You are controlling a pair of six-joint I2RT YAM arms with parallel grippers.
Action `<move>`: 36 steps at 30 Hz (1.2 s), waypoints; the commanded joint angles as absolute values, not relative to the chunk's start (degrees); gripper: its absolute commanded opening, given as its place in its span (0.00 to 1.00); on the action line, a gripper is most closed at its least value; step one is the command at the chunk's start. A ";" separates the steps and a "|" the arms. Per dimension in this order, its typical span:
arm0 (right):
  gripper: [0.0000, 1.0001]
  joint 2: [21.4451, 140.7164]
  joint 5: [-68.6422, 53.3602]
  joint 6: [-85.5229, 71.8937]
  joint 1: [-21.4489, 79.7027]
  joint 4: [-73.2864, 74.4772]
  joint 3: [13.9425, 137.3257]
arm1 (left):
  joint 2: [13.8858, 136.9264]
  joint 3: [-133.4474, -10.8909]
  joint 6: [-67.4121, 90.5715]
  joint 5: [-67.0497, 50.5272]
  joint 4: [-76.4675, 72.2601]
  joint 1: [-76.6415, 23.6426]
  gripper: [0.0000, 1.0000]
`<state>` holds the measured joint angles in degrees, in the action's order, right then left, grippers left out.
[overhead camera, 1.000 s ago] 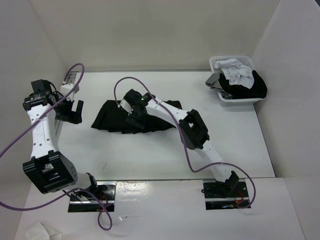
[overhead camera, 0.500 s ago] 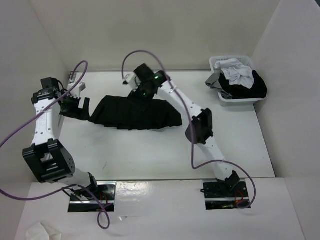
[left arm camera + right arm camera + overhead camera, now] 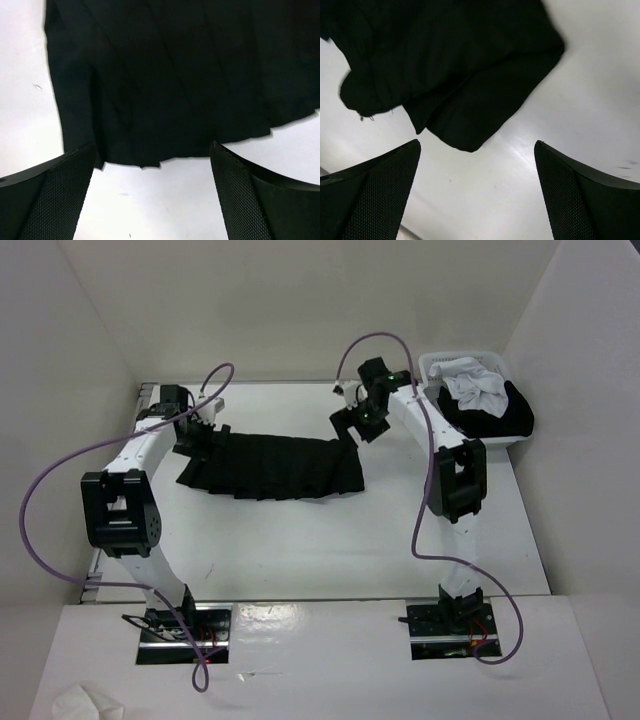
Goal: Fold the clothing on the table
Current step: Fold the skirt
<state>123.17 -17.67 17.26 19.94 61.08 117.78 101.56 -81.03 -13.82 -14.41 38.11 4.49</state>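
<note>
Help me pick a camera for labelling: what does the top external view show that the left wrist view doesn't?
Only top external: the whole skirt spread out, both arms, the right end effector near the skirt's right end, and a basket of clothes at the far right.
Only left wrist: a close look at the skirt's edge and pleats, framed by two open fingers with textured pads.
Both: the black skirt on the white table, with the left end effector open at its left end.
</note>
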 commanded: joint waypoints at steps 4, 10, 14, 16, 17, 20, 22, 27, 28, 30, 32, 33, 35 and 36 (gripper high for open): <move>0.98 116.63 -16.79 15.73 21.71 53.62 107.24 | 104.15 -82.27 -7.74 -4.67 28.92 3.25 0.99; 0.98 115.49 -16.26 14.68 21.71 52.47 105.03 | 104.68 -79.72 -5.98 0.87 26.89 2.11 0.99; 0.98 115.49 -16.26 14.16 21.71 52.47 105.03 | 106.69 -79.72 -4.84 0.88 26.89 2.11 0.99; 0.98 115.49 -16.26 14.15 21.71 51.95 105.56 | 108.27 -79.72 -4.22 0.88 26.89 2.11 0.99; 0.98 116.01 -16.26 14.15 21.71 51.94 105.56 | 108.80 -79.72 -3.70 0.88 26.89 2.11 0.99; 0.98 116.02 -16.26 14.15 21.71 51.94 105.56 | 110.21 -79.72 -3.16 0.88 26.89 2.11 0.99; 0.98 115.49 -16.26 14.15 21.71 51.94 105.03 | 111.53 -79.72 -3.16 0.88 26.89 2.11 0.99; 0.98 114.96 -16.26 14.15 21.71 51.94 103.89 | 112.76 -81.03 -2.11 1.49 26.89 2.72 0.99; 0.98 114.44 -16.26 14.15 21.71 51.94 103.36 | 112.76 -81.04 -2.11 0.45 26.89 3.77 0.99; 0.98 114.43 -16.26 14.15 21.71 51.94 103.36 | 113.29 -82.44 -2.11 -2.44 27.51 5.09 0.99; 0.98 113.82 -16.26 14.15 21.71 51.94 102.75 | 113.29 -83.06 -2.11 -2.98 27.51 6.41 0.98; 0.98 113.82 -16.26 14.15 21.71 51.94 102.74 | 113.99 -83.58 -2.81 -2.99 27.51 6.42 0.98; 0.98 113.82 -16.26 14.15 21.71 51.42 102.74 | 114.60 -84.19 -3.43 -2.99 28.03 6.94 0.96; 0.98 113.82 -16.26 14.15 21.71 51.42 102.74 | 115.13 -84.20 -3.43 -2.47 28.04 6.94 0.96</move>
